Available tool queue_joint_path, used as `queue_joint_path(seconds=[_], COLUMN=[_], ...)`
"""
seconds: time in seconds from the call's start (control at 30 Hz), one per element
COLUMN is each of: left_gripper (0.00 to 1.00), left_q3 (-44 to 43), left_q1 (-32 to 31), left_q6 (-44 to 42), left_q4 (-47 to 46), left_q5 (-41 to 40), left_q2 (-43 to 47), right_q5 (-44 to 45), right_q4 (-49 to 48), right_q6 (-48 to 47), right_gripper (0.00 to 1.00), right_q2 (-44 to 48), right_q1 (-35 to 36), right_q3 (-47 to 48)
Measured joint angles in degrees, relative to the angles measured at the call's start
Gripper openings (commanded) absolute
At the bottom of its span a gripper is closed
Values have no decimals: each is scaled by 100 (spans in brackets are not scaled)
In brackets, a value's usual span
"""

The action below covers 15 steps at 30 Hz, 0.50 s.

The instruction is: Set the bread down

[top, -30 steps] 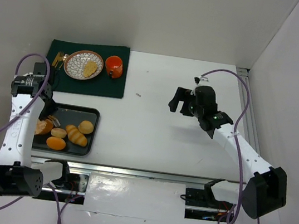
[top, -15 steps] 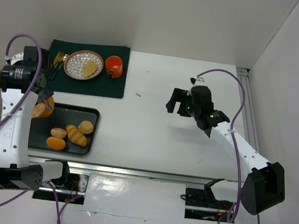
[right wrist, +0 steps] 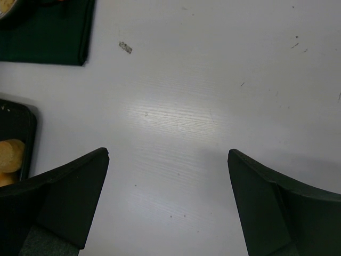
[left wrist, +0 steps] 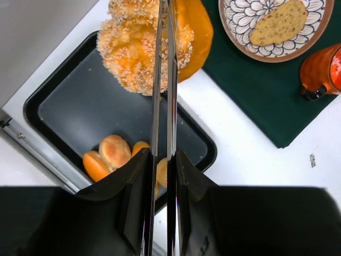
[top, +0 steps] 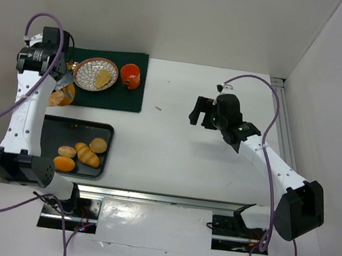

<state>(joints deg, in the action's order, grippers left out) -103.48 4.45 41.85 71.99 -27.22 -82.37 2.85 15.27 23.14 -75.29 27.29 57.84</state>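
A seeded orange bread roll [left wrist: 133, 53] hangs pinched between the thin metal blades of my left gripper [left wrist: 164, 64], which is shut on it. In the top view the bread [top: 62, 96] and left gripper [top: 61, 84] hover over the left edge of the green cloth [top: 130, 99], just left of the patterned plate [top: 83, 70]. The plate [left wrist: 234, 21] holds a flat seeded slice [left wrist: 279, 22]. My right gripper [top: 202, 113] stands open over bare table, nothing between its fingers [right wrist: 69, 186].
A black tray [top: 81, 129] at the front left holds several rolls [top: 80, 153]. An orange mug [top: 130, 75] stands right of the plate, gold cutlery [top: 66, 67] left of it. White walls close in the back and right.
My left arm has lifted the bread out of the tray and carried it back toward the cloth and plate. The right gripper has drifted slightly left, still open.
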Motion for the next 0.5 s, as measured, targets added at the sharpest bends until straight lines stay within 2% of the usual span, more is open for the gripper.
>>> queue_joint_path(seconds=[0.5], left_gripper=[0], left_q3=[-1853], left_q1=[-63], left_q6=[-184], left_q4=[-942], left_q5=[168], left_q2=[-2236], right_q5=[190], right_q4=[-7], right_q6=[280], right_gripper=[100], right_q2=[-562], right_q1=[98], right_q3=[-4])
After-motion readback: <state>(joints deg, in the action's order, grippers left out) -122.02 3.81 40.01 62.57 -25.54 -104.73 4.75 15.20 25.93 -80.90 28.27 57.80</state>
